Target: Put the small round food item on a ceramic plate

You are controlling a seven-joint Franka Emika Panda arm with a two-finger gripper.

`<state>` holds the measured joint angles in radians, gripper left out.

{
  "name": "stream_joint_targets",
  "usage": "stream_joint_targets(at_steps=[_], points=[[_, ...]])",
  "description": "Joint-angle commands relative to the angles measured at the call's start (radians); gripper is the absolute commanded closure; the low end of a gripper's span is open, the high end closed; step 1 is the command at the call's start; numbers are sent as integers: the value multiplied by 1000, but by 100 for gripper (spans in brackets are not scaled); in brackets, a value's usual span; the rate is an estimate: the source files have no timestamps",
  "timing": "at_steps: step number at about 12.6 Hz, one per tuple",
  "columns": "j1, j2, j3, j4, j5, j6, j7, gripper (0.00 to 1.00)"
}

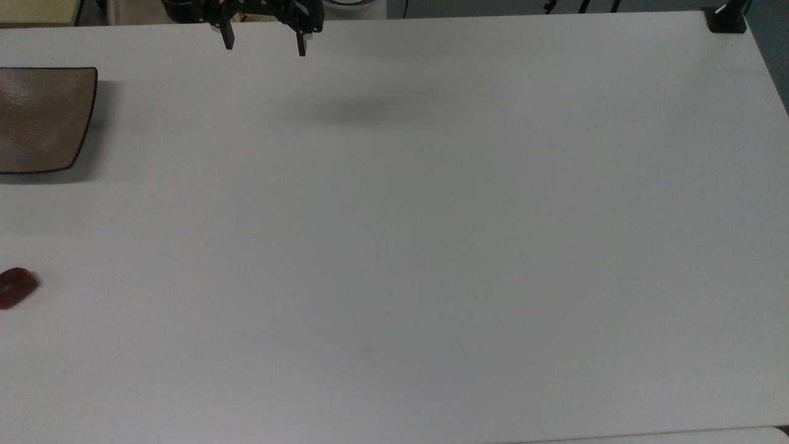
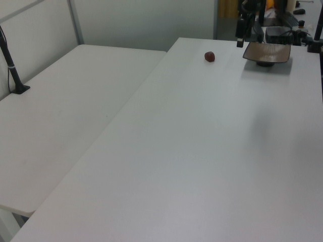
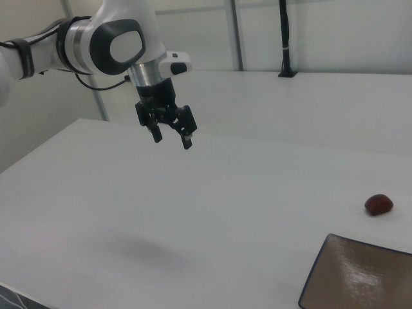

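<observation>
The small round food item (image 1: 16, 287) is a dark reddish-brown lump lying on the white table at the top view's left edge; it also shows as the food item (image 2: 209, 56) and the food item (image 3: 378, 204). The ceramic plate (image 1: 43, 117) is square, brownish-tan with a dark rim, cut off by the top view's left edge; the same plate (image 2: 266, 52) and plate (image 3: 360, 280) hold nothing. My gripper (image 1: 265, 43) hangs open and empty high above the table's far edge, well away from both; the gripper (image 3: 171, 137) has its fingers spread.
The white table (image 1: 407, 234) spreads wide to the top view's right. A black clamp (image 1: 726, 20) sits at its far right corner. A second white table (image 2: 65, 116) adjoins it in the left view, with a black post (image 2: 12, 70) on it.
</observation>
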<state>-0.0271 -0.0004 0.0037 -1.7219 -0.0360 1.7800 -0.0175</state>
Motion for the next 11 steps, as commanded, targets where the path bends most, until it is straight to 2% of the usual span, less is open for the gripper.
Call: stream_joint_targets(at_steps=[1, 7, 11], points=[[-2, -23, -1, -13, 16, 13, -2, 0], [-4, -18, -2, -10, 13, -1, -2, 0], [-10, -1, -13, -8, 4, 59, 11, 0]])
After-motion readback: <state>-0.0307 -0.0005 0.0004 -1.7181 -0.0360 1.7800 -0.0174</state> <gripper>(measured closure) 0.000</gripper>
